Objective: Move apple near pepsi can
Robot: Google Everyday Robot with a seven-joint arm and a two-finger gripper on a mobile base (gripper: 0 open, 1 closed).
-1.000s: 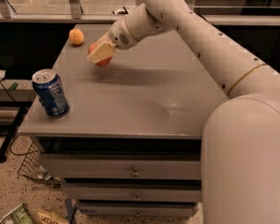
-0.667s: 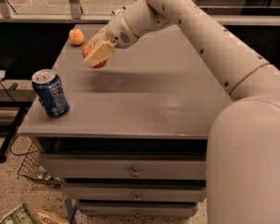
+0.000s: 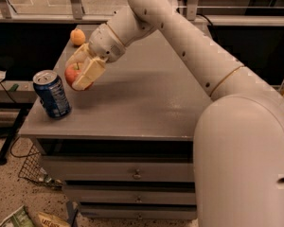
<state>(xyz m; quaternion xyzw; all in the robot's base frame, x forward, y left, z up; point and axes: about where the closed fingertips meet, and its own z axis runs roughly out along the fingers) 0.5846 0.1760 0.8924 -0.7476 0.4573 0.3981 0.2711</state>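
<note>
My gripper (image 3: 80,74) is shut on the red-orange apple (image 3: 73,73) and holds it just above the grey cabinet top (image 3: 146,98), left of centre. The apple shows between the cream fingers (image 3: 91,73). The blue pepsi can (image 3: 52,93) with a silver top stands upright near the front left corner, a short way to the left of and below the apple. The apple and the can do not touch.
A smaller plain orange fruit (image 3: 77,37) lies at the back left of the top. My white arm (image 3: 189,46) crosses the right half. Drawers (image 3: 132,174) are below. A wire basket (image 3: 33,171) and packets (image 3: 33,217) are on the floor at left.
My gripper has carried the apple forward and to the left, from near the orange fruit towards the pepsi can. The can and the orange fruit have not moved.
</note>
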